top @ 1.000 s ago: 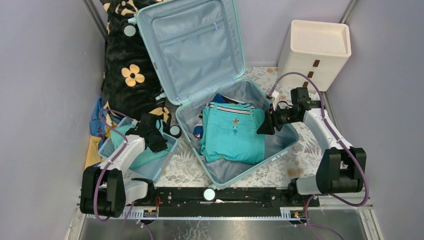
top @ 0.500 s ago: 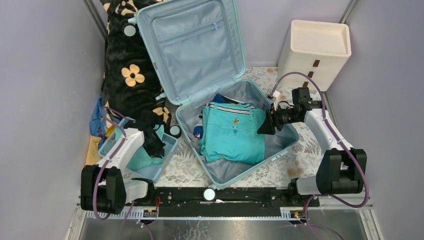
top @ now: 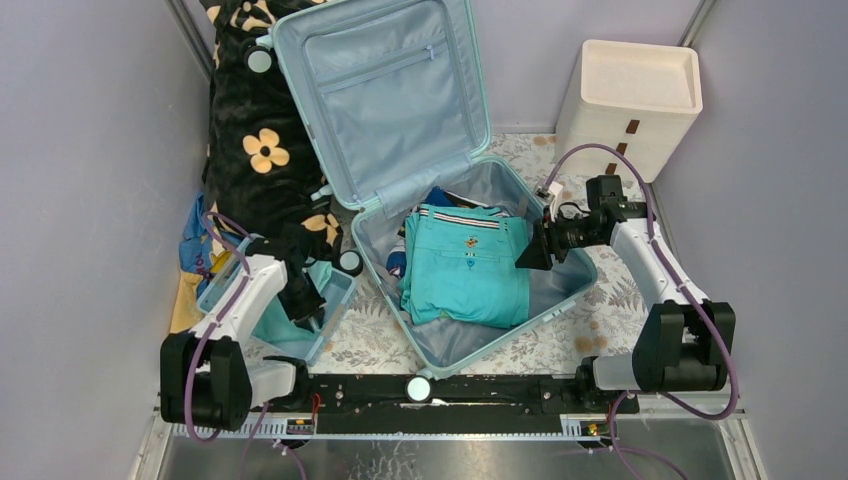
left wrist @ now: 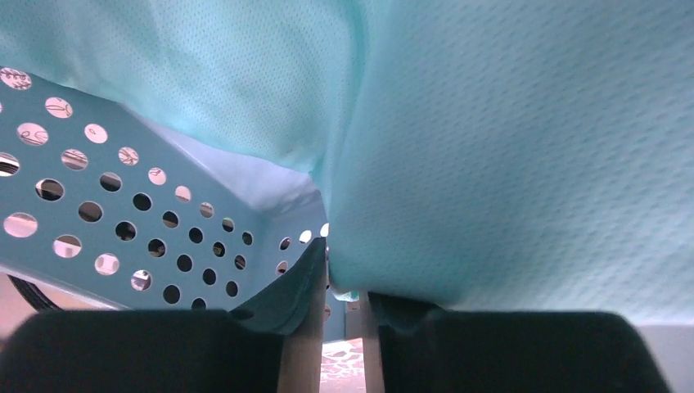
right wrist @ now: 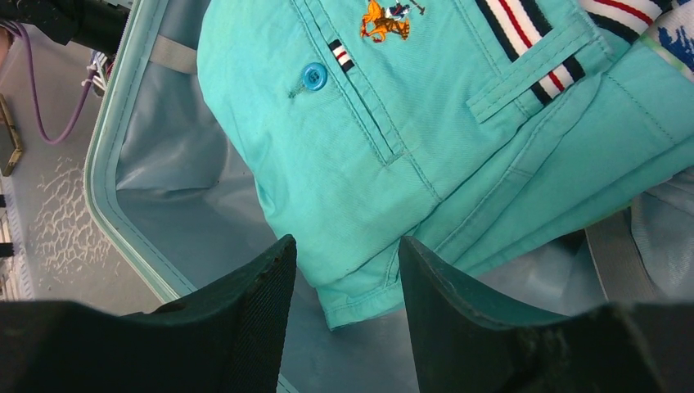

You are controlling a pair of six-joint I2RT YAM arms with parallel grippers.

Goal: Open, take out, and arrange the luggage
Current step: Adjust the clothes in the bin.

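Now the luggage [top: 385,100] is laid open mid-table, shorts [top: 465,270] left inside. Cloth [left wrist: 491,147] has been lowered into the basket [top: 338,292], so one piece is nearly sorted. Whether it is gripped by the left claw [left wrist: 344,278] cannot be told. The right claw [right wrist: 348,254] is held open over the shorts.

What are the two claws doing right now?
Left gripper: against teal mesh garment; slightly open; whether it is opening cannot be told.
Right gripper: open, empty, above teal shorts.

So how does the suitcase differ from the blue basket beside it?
The luggage is far larger than the basket. The luggage has a raised lid; the basket is lidless with perforated walls. The luggage holds folded teal shorts; the basket, pale aqua cloth. Both are bluish containers.
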